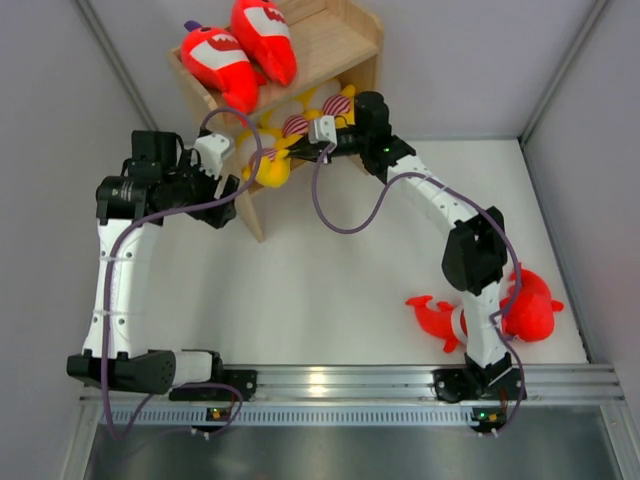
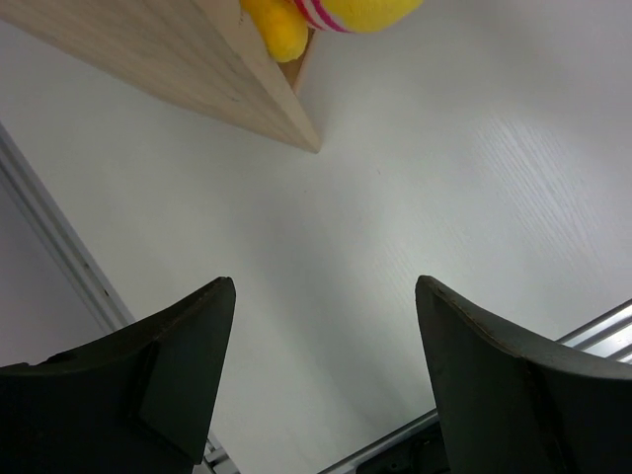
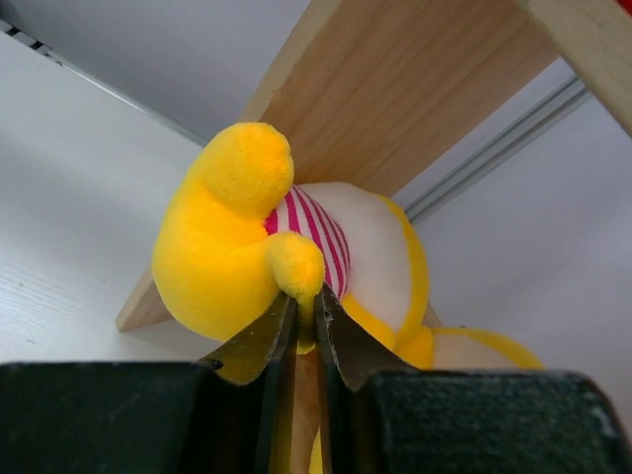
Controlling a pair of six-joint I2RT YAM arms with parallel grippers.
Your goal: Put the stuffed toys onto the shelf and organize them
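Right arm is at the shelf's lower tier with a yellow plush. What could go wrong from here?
1. The right gripper pinches only a small limb of the yellow plush, so the plush could slip free or get dragged back off the shelf on release.
2. The left gripper, open, sits close to the shelf's side panel and might nudge it.

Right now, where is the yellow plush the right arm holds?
Top view: the yellow plush sits at the left front of the lower tier of the shelf, a limb pinched in the right tool.
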